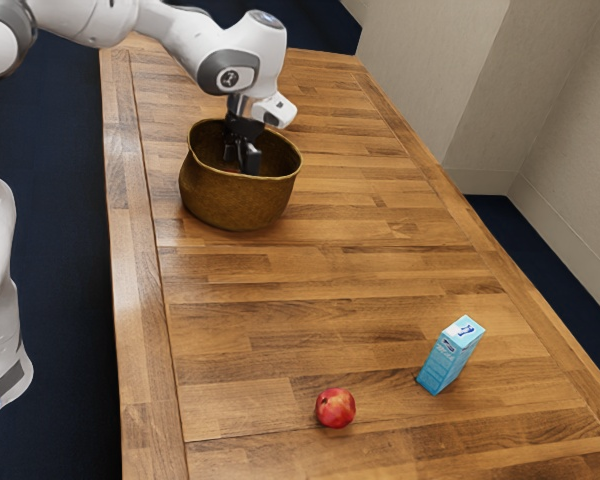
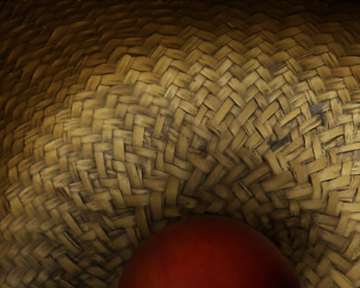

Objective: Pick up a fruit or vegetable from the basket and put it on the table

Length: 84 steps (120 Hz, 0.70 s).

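- Two black fingers of the gripper [image 1: 241, 160] reach down inside the basket, standing apart; whether they touch the fruit I cannot tell.
- Below the fingers or between them, I cannot say which, is the smooth, rounded red fruit [image 2: 210, 258], within the basket.
- Around the fingers rises the round, deep, brown woven-straw basket [image 1: 240, 205], upright, its rim above their tips.
- Outside the basket, well apart from the fingers, a round, mottled red-and-yellow fruit [image 1: 335, 408] sits on the brown wooden table [image 1: 310, 300].
- Also well apart from the fingers, a tall light-blue carton [image 1: 451, 355] stands near that mottled fruit.
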Motion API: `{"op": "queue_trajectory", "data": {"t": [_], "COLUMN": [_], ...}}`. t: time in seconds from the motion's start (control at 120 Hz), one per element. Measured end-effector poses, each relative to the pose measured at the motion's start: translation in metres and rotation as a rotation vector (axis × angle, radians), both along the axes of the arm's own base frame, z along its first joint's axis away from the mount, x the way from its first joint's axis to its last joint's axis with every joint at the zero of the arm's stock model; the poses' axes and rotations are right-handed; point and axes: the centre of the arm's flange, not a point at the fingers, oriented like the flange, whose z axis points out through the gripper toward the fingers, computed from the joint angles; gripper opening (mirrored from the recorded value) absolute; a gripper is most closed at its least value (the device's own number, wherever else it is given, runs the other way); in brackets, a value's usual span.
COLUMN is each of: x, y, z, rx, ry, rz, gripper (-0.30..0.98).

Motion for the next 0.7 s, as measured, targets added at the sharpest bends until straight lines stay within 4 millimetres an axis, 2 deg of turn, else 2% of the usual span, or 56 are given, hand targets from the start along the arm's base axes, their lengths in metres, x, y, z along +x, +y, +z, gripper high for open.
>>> {"op": "queue_trajectory", "data": {"t": [0.158,0.7], "x": [-0.002,0.001], "y": [0.009,0.009], "z": [-0.004,-0.017], "rx": [-0.003,-0.013], "ry": [0.005,0.024], "rz": [0.018,0.025], "gripper": [0.69,0.67]}}
